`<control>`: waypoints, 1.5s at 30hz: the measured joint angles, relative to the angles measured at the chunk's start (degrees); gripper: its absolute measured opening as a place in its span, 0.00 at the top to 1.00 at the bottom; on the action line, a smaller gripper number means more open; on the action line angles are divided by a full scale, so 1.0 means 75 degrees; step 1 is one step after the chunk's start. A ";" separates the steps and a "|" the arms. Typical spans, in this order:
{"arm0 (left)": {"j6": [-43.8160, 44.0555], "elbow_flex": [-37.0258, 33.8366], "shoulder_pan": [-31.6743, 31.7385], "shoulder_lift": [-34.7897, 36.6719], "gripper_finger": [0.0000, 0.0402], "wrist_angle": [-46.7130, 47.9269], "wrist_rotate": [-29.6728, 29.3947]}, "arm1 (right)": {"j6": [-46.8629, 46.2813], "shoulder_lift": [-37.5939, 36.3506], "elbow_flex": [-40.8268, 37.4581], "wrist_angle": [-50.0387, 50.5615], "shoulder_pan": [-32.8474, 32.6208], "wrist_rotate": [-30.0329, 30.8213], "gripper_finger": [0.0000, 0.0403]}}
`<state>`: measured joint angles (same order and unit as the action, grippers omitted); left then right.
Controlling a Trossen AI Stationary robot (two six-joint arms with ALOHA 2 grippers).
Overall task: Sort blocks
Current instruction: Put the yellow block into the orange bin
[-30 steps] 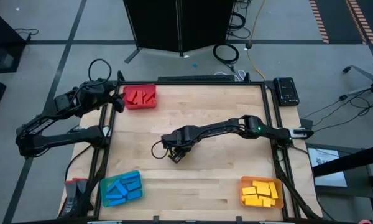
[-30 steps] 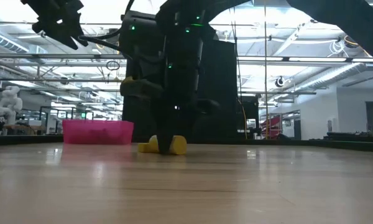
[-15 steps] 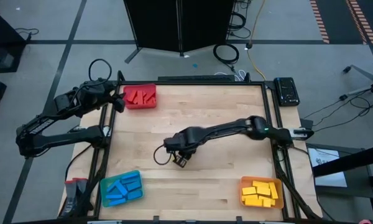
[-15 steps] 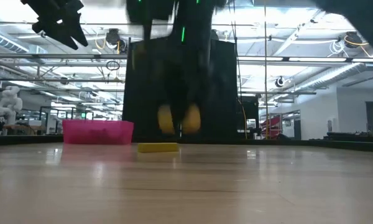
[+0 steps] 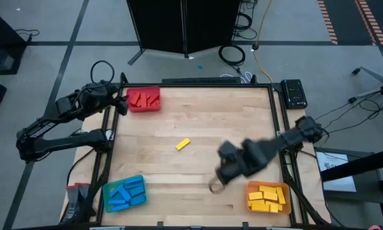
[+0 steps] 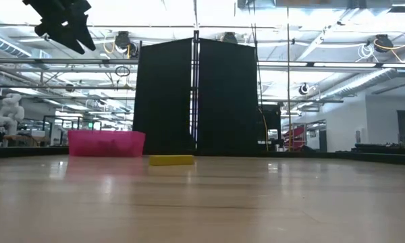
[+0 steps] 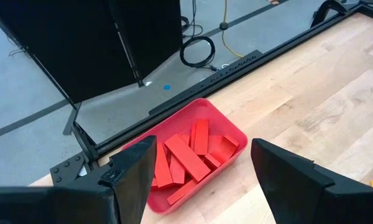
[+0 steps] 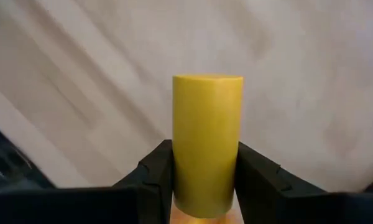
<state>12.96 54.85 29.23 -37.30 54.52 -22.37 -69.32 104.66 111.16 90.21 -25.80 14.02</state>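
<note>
My right gripper (image 5: 226,170) is shut on a yellow block (image 8: 207,143) and hangs above the table's near right part, left of the orange tray (image 5: 250,189) that holds several yellow blocks. Its arm is blurred in the high view. Another yellow block (image 5: 182,144) lies flat on the table's middle; it also shows in the low view (image 6: 171,160). My left gripper (image 5: 122,104) is open and empty at the far left, beside the red tray (image 5: 142,110); in its wrist view (image 7: 202,180) it stands above that tray's red blocks (image 7: 189,155). My right gripper pinches the yellow block's two long sides (image 8: 205,183) between its two fingers, at one end of the block. The fingers lie along the block, and its other end (image 8: 207,84) sticks out ahead of them. The block is lifted clear of the table.
A blue tray (image 5: 108,191) with several blue blocks stands at the near left corner. A black device (image 5: 294,93) sits off the table's far right corner. The table has a dark frame (image 5: 277,121) along its edges. A cable loop (image 5: 215,186) hangs below the right arm.
My right gripper has risen from the table's middle with one yellow block and swung fast toward the near right, toward the orange tray, leaving the low view. The other yellow block has stayed flat on the table where the gripper was.
</note>
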 joint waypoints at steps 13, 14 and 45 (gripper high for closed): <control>0.0022 0.0000 -0.0001 -0.0017 0.33 -0.0025 -0.0104 | -0.4458 -0.0974 -0.3820 -0.1268 -0.2554 -0.2351 0.72; 0.0023 0.0000 -0.0002 -0.0019 0.33 -0.0026 -0.0110 | -0.4626 -0.0966 -0.3916 -0.1410 -0.2689 -0.2425 0.72; -0.0033 0.0000 -0.0003 -0.0023 0.33 -0.0284 -0.0119 | -0.5131 -0.0952 -0.6089 -0.3983 -0.3120 -0.2885 0.35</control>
<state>12.71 54.85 29.21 -37.47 52.39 -23.27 -107.80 97.52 65.49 60.34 -49.20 -7.62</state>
